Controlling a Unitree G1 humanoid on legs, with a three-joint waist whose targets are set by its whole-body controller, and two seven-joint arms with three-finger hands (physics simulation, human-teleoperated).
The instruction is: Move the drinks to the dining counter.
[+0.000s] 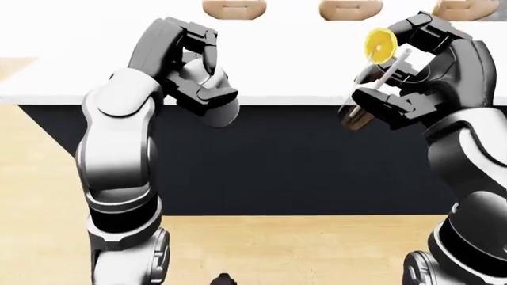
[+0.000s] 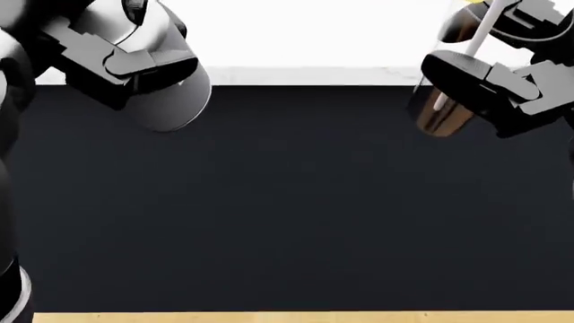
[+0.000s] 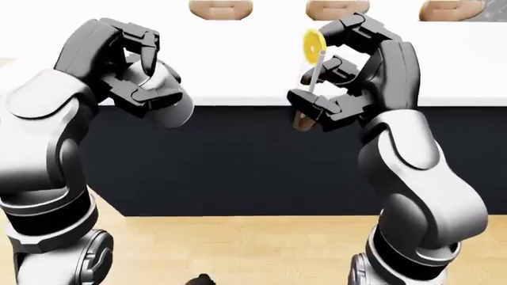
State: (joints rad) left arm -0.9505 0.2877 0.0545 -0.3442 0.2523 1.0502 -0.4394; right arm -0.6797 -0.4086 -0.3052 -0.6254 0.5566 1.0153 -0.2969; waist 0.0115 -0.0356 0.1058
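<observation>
Both drinks were held up level with the white tabletop [image 1: 71, 77], presumably for setting down: the left robot hand [image 1: 198, 74] clamped around a pale cup [image 1: 218, 110], the right robot hand [image 1: 400, 77] around a brown lemon-topped drink [image 1: 356, 116].

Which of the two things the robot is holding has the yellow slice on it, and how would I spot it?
Find the long white counter across the top. Before it, the right hand grips a brown drink, unlike the plain grey cup in the left hand: lemon slice, white straw.
</observation>
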